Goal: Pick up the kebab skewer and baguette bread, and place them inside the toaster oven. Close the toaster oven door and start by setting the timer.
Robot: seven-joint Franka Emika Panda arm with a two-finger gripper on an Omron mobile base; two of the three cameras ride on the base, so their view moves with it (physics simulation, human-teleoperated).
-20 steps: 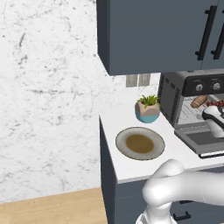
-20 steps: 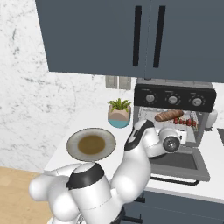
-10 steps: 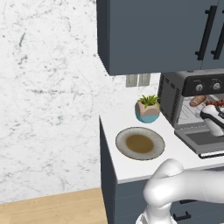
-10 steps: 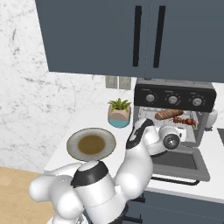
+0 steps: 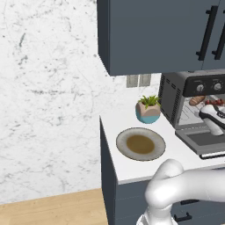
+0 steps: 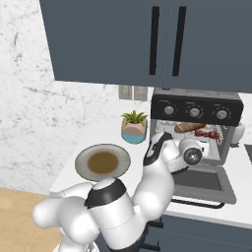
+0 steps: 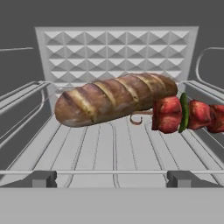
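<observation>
I'm holding the arm [image 6: 147,192] bent at the elbow, reaching forward with the wrist level at the mouth of the oven [image 6: 197,110]. The gripper [image 5: 213,117] is hanging there with jaws spread wide, gripping nothing.

You see the baguette bread [image 7: 114,98] and kebab skewer [image 7: 186,114] lying touching inside the toaster oven [image 6: 197,132]. Its toaster oven door [image 6: 203,183] hangs open, flat.

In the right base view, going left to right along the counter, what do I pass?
Empty plate with a brown centre → potted plant → toaster oven, its door dropped open, with the baguette bread and then the kebab skewer on its rack.
</observation>
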